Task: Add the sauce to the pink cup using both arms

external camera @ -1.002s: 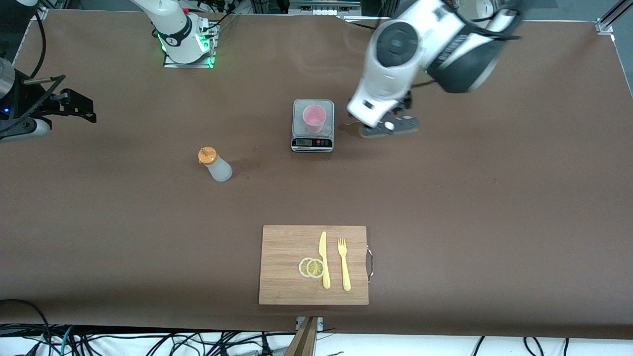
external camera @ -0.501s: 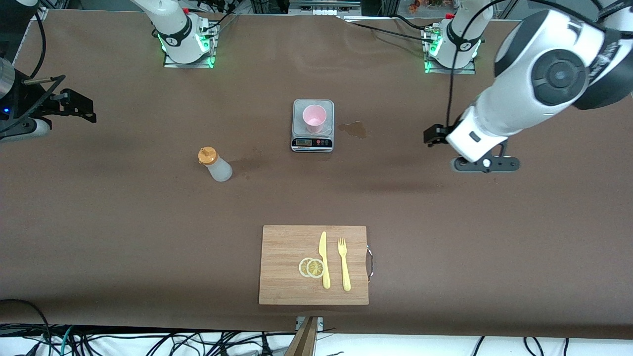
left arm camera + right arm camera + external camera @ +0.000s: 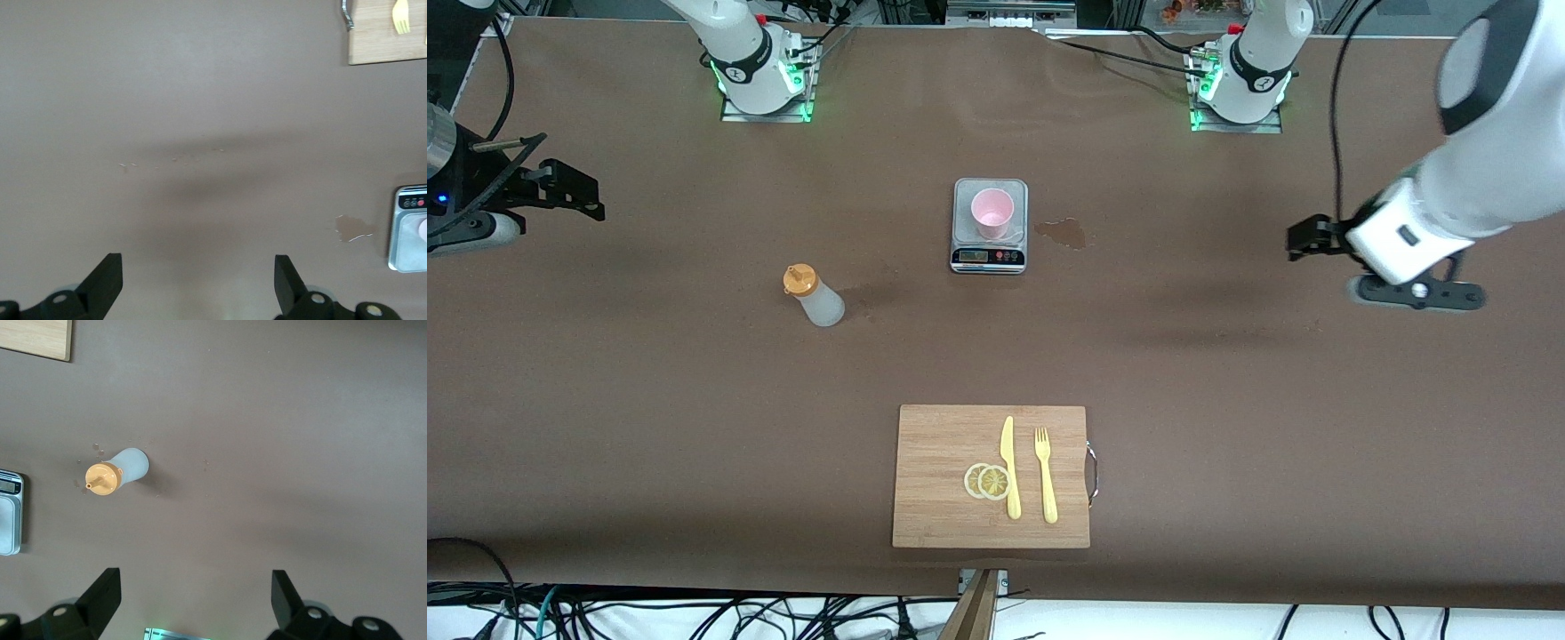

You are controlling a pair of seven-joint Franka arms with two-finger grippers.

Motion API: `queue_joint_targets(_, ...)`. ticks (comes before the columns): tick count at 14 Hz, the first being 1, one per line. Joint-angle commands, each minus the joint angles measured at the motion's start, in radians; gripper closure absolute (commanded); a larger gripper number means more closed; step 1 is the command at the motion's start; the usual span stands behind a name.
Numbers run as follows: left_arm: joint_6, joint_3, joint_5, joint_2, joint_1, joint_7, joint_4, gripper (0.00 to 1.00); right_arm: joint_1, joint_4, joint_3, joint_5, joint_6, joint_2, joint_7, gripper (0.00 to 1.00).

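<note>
Right wrist view: sauce [image 3: 119,472] stands well apart from spread right gripper [image 3: 193,603].

Item: parts I cannot fully see

My right gripper [image 3: 560,191] is cut by the front view's edge, well apart from the scale [image 3: 989,226]; the scale's display is too small to read; in my left wrist view, the scale and the cutting board [image 3: 387,40] are cropped.
</note>
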Motion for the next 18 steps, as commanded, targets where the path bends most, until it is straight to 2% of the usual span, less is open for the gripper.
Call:
queue_joint_targets(1,0.066,0.127,-0.033,-0.14,-0.106,0.038,-0.174,0.0,-0.003,0.014,0.004,0.02,0.0,0.0,-0.004,0.0)
queue_joint_targets(2,0.127,0.132,-0.033,-0.195,-0.111,0.037,-0.255,0.0,-0.003,0.014,0.004,0.02,0.0,0.0,-0.004,0.0)
queue_joint_targets(3,0.161,0.131,-0.033,-0.209,-0.105,0.038,-0.284,0.0,-0.003,0.014,0.004,0.021,0.003,0.0,-0.004,0.0)
queue_joint_targets(5,0.128,0.128,-0.03,-0.197,-0.101,0.035,-0.251,0.0,0.001,0.016,0.005,0.02,0.003,0.0,-0.004,0.0)
queue_joint_targets(18,0.124,0.115,-0.02,-0.196,-0.108,0.035,-0.245,0.0,0.004,0.016,0.013,0.02,0.009,0.0,-0.004,0.0)
